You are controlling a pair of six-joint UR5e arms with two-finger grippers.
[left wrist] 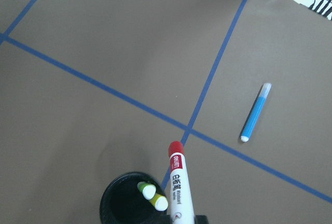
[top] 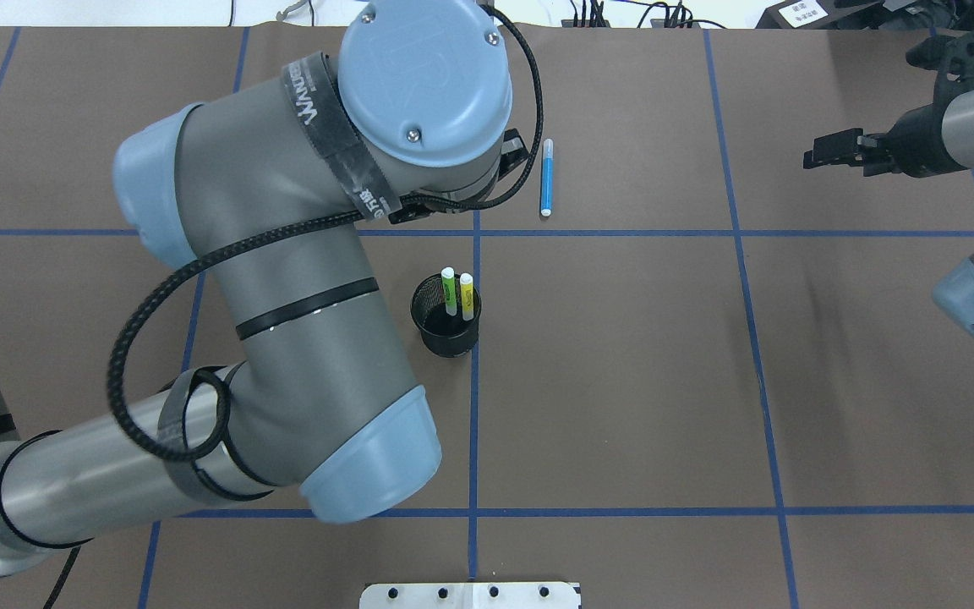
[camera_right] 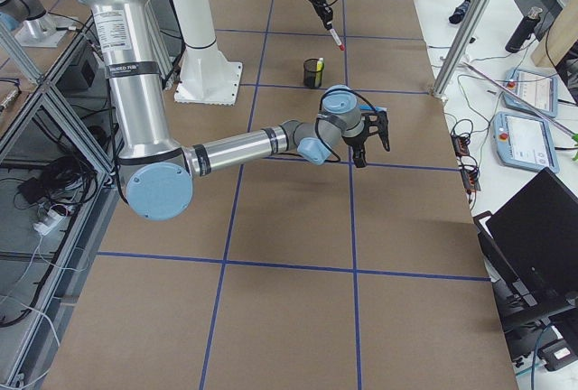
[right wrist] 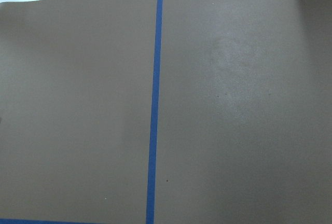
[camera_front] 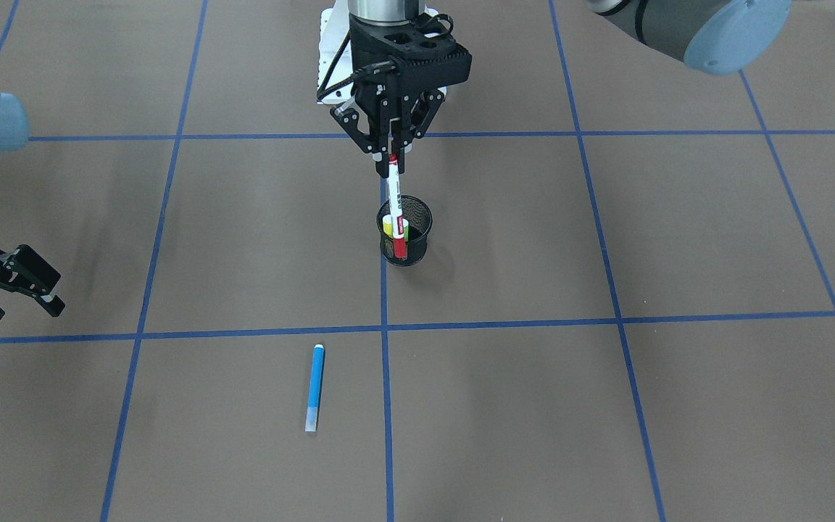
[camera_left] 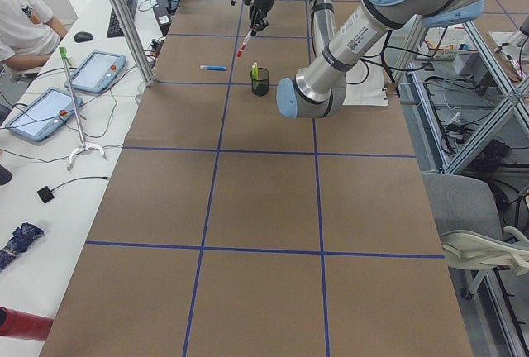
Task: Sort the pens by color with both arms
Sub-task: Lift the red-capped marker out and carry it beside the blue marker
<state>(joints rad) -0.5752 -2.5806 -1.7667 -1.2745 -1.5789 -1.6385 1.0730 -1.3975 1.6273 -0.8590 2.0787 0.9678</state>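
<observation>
Overhead, my left arm (top: 309,338) covers most of my left gripper (camera_front: 393,161) and all of the red-capped pen (left wrist: 177,182); my wrist view cuts that pen's held end and the mesh cup (left wrist: 109,203) at its bottom edge

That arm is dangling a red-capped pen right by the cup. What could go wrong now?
The left gripper pinches the red-capped pen only at its top end, so it might slip or swing. Hanging close to the black mesh cup, it could catch the rim and tip out the green pen and yellow pen.
</observation>
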